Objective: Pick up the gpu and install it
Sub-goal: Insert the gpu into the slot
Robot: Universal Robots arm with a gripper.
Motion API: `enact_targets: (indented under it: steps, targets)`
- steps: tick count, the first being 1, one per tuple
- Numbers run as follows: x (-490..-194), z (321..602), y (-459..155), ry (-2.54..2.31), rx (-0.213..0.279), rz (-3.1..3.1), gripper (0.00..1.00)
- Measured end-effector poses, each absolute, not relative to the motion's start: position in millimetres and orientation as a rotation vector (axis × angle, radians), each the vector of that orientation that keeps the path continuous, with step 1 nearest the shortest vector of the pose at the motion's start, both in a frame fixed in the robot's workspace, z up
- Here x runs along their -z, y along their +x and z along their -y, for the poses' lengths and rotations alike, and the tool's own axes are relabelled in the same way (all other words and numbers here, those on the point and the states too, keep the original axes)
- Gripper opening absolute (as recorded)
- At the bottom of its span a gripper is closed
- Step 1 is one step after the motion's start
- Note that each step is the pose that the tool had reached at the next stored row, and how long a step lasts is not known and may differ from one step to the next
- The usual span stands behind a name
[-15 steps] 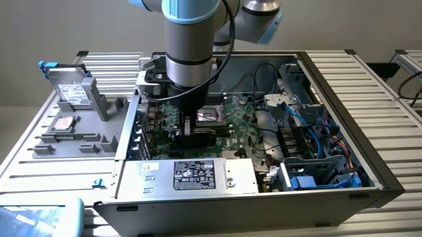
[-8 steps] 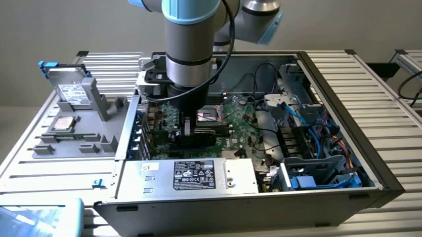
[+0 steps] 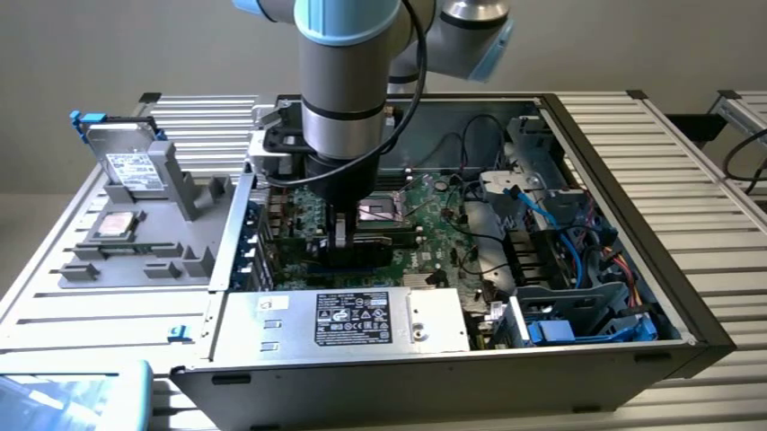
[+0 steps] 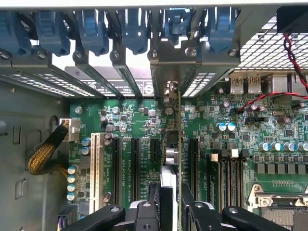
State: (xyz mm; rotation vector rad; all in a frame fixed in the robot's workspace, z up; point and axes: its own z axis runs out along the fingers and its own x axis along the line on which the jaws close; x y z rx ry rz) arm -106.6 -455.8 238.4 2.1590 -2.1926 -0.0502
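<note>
Claw (image 4: 169, 211) grips the gpu (image 4: 178, 144) edge-on between empty slots (image 4: 134, 163), above motherboard (image 4: 269, 144).

plain grey wall (image 3: 144, 45) behind the bench, no marks on it, even diffuse light. work surface is a ribbed aluminium profile table (image 3: 671, 171), pale silver slats running across. second section of the same profile at the exterior view's right edge (image 3: 743, 108), dark gap between the two. strip of brownish floor at the left edge.
</note>
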Motion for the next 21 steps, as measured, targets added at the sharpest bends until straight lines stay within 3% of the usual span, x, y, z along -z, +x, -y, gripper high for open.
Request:
enact_targets:
  steps: [21]
  targets:
    - [-237.7, 455.8, -106.6, 2.159, 0.050, 2.193, 0.28]
